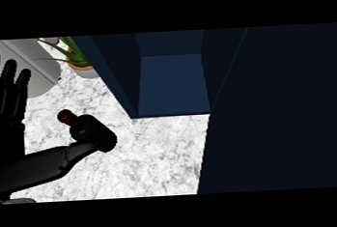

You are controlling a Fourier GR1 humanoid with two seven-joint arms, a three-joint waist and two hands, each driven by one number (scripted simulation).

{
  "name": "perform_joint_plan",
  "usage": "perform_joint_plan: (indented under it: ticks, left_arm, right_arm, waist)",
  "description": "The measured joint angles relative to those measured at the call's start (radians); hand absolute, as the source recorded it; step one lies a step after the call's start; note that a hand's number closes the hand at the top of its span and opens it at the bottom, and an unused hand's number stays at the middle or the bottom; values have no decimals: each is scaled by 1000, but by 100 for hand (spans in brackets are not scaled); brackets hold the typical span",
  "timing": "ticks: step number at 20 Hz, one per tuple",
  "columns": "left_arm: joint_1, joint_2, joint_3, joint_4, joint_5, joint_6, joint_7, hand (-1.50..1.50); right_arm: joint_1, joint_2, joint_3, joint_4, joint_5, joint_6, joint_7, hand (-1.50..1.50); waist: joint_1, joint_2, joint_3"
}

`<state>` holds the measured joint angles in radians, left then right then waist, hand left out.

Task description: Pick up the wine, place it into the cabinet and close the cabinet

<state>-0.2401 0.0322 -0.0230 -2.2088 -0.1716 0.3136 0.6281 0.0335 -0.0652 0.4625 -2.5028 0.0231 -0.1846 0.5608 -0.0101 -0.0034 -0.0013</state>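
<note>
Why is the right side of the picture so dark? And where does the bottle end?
Head view: the open cabinet and the big panel beside it are navy and dimly lit, almost black. The marble counter is bright. The dark wine bottle blends into the shadowed forearm; only its red cap stands out.

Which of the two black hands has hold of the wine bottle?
The right hand, at the end of the slanting forearm, curled round the wine bottle. The left hand rests open, fingers up, at the view's left edge.
</note>
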Motion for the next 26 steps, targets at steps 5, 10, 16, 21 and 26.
perform_joint_plan:
  ticks: [5,10,16,21,26]
  left_arm:
    - [58,-9,18,59,32,-12,-102,-150]
    - [99,-18,24,137,62,-20,-203,-150]
    - [165,-18,68,233,118,-52,-346,-150]
    - [228,-19,87,304,155,-75,-460,-150]
    - [280,-19,111,351,167,-90,-538,-150]
  right_arm:
    - [-11,-22,27,-3,12,-36,11,-150]
    - [-23,-41,53,-3,23,-70,24,-150]
    - [-72,-58,59,-6,33,-115,70,-150]
    - [-77,-76,95,-4,43,-146,57,-150]
    - [-61,-109,123,-7,53,-172,47,-150]
  waist:
    - [-3,0,0]
    - [-4,0,0]
    - [-3,-1,-1]
    - [-3,-1,-1]
    - [-4,-2,0]
